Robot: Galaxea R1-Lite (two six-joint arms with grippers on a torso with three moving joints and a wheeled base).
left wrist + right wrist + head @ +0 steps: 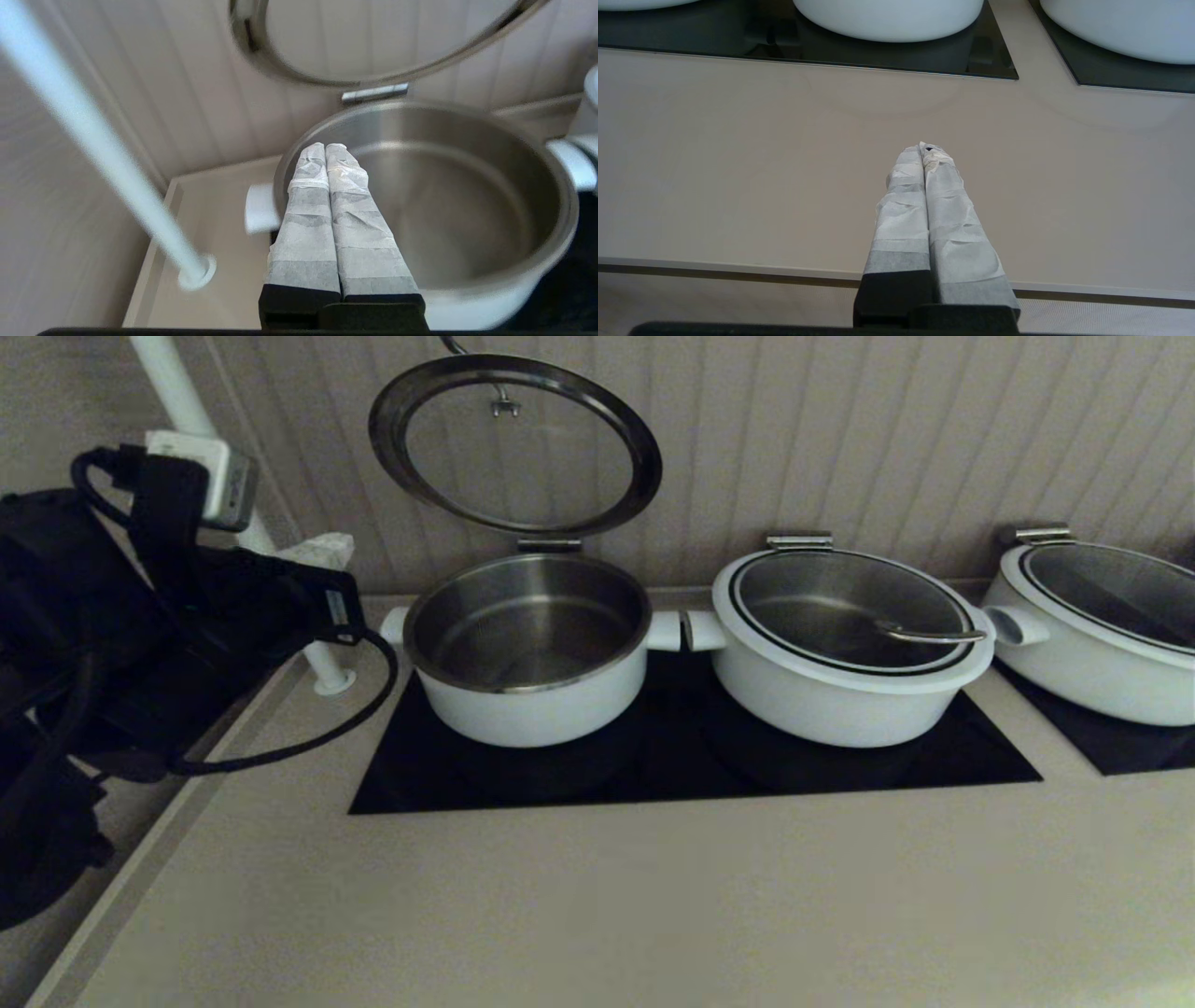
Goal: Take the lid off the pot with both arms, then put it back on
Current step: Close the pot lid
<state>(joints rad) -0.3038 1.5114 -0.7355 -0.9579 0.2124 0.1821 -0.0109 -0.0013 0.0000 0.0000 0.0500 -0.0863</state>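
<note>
The pot (pixel 527 653) is deep and white with a steel inside, and stands open on the left of the black hob (pixel 672 775). Its lid (pixel 515 443) stands tilted up behind it, held at the back edge by a steel hinge piece, with nothing gripping it. My left gripper (pixel 322 551) is shut and empty, just left of the pot. In the left wrist view the gripper (pixel 325 147) points over the pot's (pixel 467 210) left rim, below the raised lid (pixel 369 37). My right gripper (pixel 923 147) is shut and empty, low over the bare counter; the head view does not show it.
A wider white pot (pixel 840 700) with its lid on sits right of the deep pot, handles nearly touching. A third pot (pixel 1092 653) stands at far right. A white pole (pixel 187 401) rises behind my left arm. The wall is close behind. The counter edge (pixel 738 268) runs near my right gripper.
</note>
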